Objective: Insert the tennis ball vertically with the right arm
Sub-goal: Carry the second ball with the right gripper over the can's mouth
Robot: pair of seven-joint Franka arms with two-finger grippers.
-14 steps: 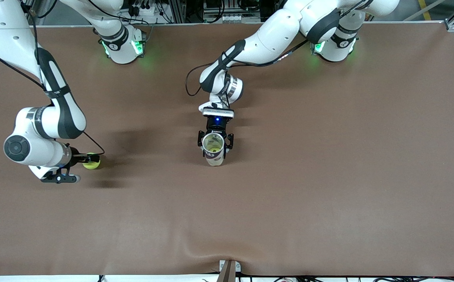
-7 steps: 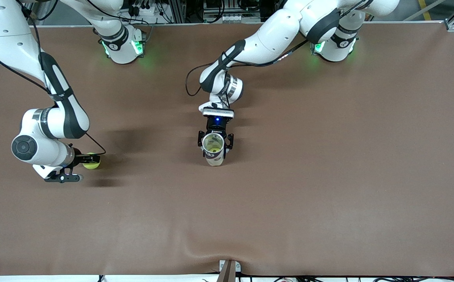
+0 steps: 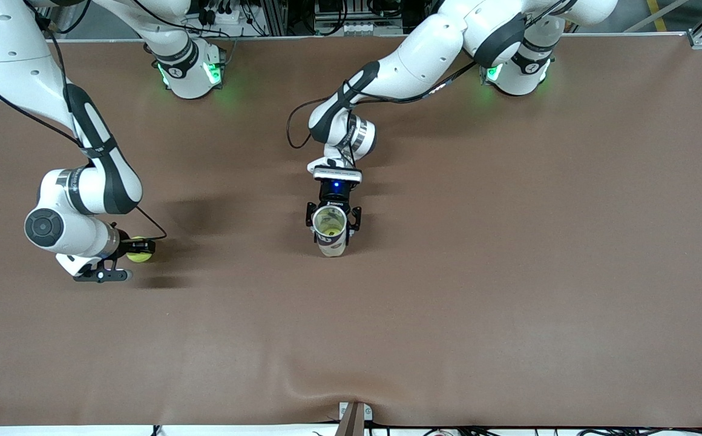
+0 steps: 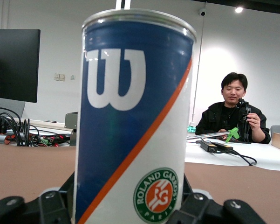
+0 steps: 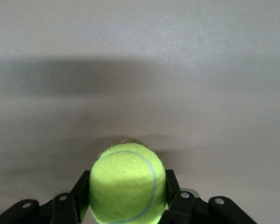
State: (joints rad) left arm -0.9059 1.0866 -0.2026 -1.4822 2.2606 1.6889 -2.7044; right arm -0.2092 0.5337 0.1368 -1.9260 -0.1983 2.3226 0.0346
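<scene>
— Right gripper (image 3: 135, 248)?
— Low at the right arm's end of the desk (image 3: 508, 272), fingers clamped on the ball (image 3: 138, 255).
— Left gripper (image 3: 333, 223)?
— Mid-desk, fingers gripping the upright, open-topped can (image 3: 331, 232).

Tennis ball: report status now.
Right gripper shut on tennis ball at table level. Left gripper holds can upright, mouth open. Nothing between them.

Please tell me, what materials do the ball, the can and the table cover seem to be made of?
Tennis ball: yellow-green fuzzy felt with a curved seam. Tennis ball can: probably plastic under a glossy printed label, with a metallic-looking rim. Table cover: matte brown sheet, perhaps vinyl or leatherette; it wrinkles at the near edge.
</scene>
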